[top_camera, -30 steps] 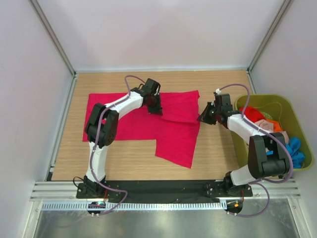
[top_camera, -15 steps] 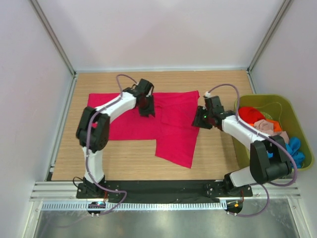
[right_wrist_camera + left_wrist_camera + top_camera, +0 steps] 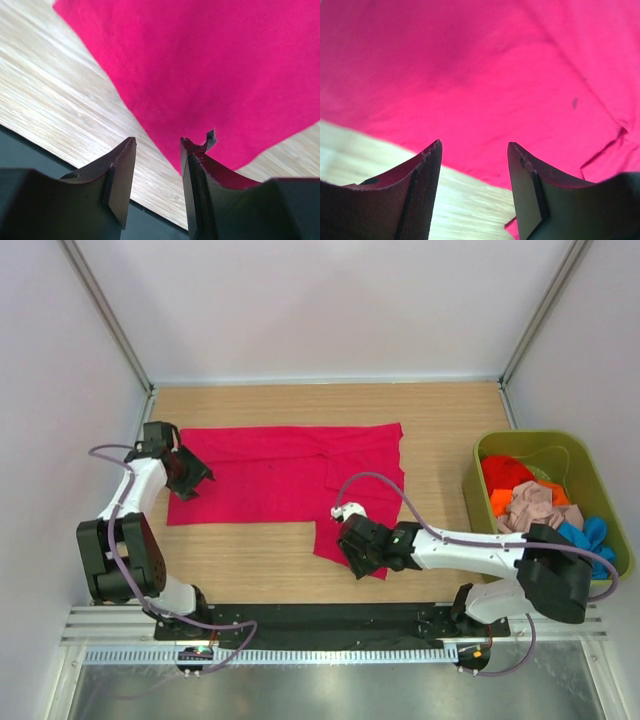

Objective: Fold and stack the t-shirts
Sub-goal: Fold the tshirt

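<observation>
The crimson t-shirt [image 3: 280,475] lies spread flat on the wooden table. At its left edge my left gripper [image 3: 197,482] is open and low; in the left wrist view the gripper [image 3: 475,150] frames bare wood, with the crimson cloth [image 3: 470,65] just beyond its tips. My right gripper [image 3: 346,551] is open at the shirt's near hem. In the right wrist view the gripper [image 3: 157,142] straddles the cloth's edge [image 3: 210,60], holding nothing. Orange-red [image 3: 505,480], beige-pink [image 3: 530,505] and blue [image 3: 590,540] t-shirts lie bunched in the tub.
The olive-green tub [image 3: 545,437] stands at the right side of the table. A black base rail [image 3: 320,618] runs along the near edge, close under the right gripper. White walls enclose the table on three sides.
Both grippers opened and left the shirt's far part. The left arm swung out to the shirt's left edge. The right arm came down to the near hem. The shirt now lies flatter.
</observation>
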`<action>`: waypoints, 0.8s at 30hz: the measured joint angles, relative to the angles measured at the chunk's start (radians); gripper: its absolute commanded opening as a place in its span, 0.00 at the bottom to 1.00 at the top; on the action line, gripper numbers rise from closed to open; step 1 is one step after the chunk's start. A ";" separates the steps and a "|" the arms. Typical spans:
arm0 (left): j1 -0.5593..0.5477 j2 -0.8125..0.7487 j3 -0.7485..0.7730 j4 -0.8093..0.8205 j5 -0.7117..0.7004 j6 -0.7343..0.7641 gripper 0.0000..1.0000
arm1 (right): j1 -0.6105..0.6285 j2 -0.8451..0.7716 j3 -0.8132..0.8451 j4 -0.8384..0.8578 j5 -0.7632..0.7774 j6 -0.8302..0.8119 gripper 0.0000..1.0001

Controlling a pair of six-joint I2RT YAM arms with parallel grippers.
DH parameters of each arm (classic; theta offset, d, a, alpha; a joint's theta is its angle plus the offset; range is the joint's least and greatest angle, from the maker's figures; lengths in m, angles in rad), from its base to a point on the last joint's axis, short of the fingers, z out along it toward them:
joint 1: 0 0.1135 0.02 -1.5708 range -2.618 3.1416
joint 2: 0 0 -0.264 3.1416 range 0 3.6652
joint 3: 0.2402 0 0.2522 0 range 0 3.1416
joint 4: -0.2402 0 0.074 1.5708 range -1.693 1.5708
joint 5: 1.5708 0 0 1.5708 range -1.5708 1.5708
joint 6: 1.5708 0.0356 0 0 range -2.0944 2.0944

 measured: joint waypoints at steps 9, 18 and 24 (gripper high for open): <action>0.142 -0.053 -0.048 -0.073 -0.030 -0.032 0.59 | 0.061 0.118 0.015 0.018 0.041 0.014 0.50; 0.250 -0.083 -0.137 -0.086 -0.098 -0.063 0.61 | 0.065 0.173 0.052 0.048 0.103 0.070 0.01; 0.253 -0.115 -0.190 -0.053 -0.129 -0.103 0.59 | 0.066 0.158 0.058 -0.007 0.127 0.096 0.01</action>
